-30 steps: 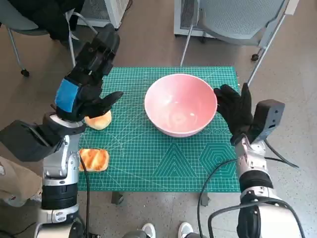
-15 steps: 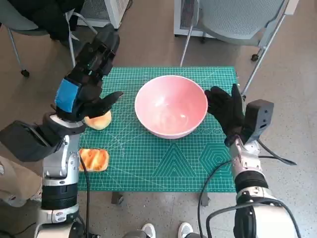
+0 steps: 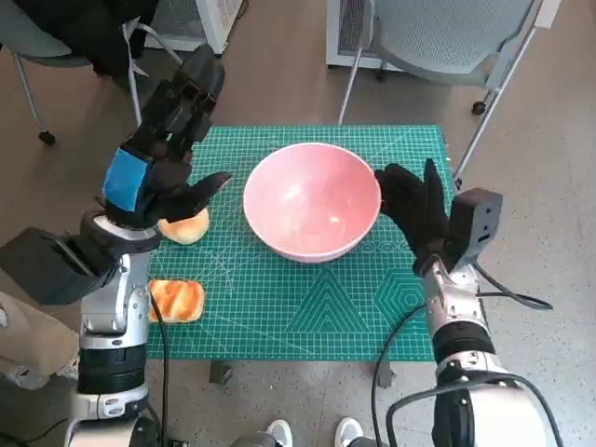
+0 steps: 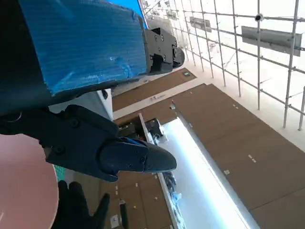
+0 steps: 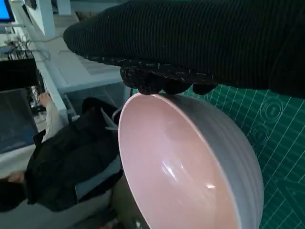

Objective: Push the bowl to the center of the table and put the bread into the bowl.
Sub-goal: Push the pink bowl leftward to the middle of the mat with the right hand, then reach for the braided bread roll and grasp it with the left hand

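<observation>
Step in hand: pushing the bowl toward table centre.

The right hand in its black knitted glove presses flat, fingers spread and gripping nothing, against the 3 o'clock side of the pink round ceramic bowl on the green gridded cutting mat. Push level toward 9 o'clock, contact is high at the rim, so avoid tipping. The blue-taped left hand hovers empty, fingers apart, above the pale round bread roll at the bowl's 9 o'clock.
</observation>
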### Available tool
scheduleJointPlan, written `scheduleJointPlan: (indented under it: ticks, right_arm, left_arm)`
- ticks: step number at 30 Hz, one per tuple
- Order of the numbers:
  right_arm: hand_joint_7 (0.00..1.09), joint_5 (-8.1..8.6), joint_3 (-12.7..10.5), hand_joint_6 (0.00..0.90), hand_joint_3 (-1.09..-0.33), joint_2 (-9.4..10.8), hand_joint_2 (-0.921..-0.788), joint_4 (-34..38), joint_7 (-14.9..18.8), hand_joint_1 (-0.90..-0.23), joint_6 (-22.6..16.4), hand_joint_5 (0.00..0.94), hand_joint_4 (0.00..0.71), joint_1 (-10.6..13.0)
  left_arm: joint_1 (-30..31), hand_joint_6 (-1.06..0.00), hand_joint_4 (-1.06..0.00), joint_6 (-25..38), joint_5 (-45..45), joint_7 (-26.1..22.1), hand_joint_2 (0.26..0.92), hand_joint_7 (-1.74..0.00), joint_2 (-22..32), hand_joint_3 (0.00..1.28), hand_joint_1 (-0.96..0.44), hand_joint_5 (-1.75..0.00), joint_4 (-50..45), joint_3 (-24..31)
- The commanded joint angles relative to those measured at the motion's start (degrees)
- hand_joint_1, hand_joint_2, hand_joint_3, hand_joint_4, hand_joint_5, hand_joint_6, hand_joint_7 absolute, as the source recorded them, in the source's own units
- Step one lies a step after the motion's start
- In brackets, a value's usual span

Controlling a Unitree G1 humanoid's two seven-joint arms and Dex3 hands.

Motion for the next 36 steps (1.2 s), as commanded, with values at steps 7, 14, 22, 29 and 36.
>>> scheduleJointPlan:
  ticks: [7, 14, 22, 29, 36]
  right_arm:
    - [0.02, -0.29, 0.34, 0.038, -0.885, -1.47, -0.921, 0.21, 1.33, -0.779, 0.49, -0.001, -0.001, 0.54]
    - [0.02, 0.35, -0.2, 0.037, -0.88, -3.45, -0.921, -1.09, 1.47, -0.781, -2.15, -0.001, -0.001, -1.99]
    - [0.04, 2.76, -0.64, 0.064, -0.914, -1.48, -0.921, -5.92, 5.06, -0.757, -13.25, -0.001, -0.001, -3.66]
    - [0.03, 5.46, 1.01, 0.044, -0.952, 1.08, -0.921, -13.07, 12.19, -0.746, -22.08, -0.001, -0.001, -2.82]
    - [0.04, 10.18, 3.46, 0.048, -0.93, 3.68, -0.921, -22.53, 21.32, -0.755, -26.57, -0.001, 0.0, -0.84]
  left_arm:
    - [0.47, -0.16, -0.05, -0.06, -0.21, 0.5, 0.921, -0.08, 0.07, 0.24, -0.67, 0.0, -0.35, 0.21]
    - [1.2, -0.16, -0.04, 0.22, -0.36, 0.84, 0.921, -0.08, 0.3, 0.24, -0.67, 0.0, -1.41, 0.49]
    - [1.73, -0.16, -0.04, 0.25, -0.86, 0.93, 0.921, -0.08, 0.23, 0.25, -0.67, 0.0, -1.78, 0.97]
    - [2.1, -0.16, -0.05, -0.02, -1.25, 0.97, 0.921, -0.08, -0.45, 0.25, -0.67, 0.0, -2.03, 0.8]
    - [2.5, -0.16, -0.04, -0.35, -1.37, 1.09, 0.921, -0.08, -1.05, 0.25, -0.66, 0.0, -2.44, 0.58]
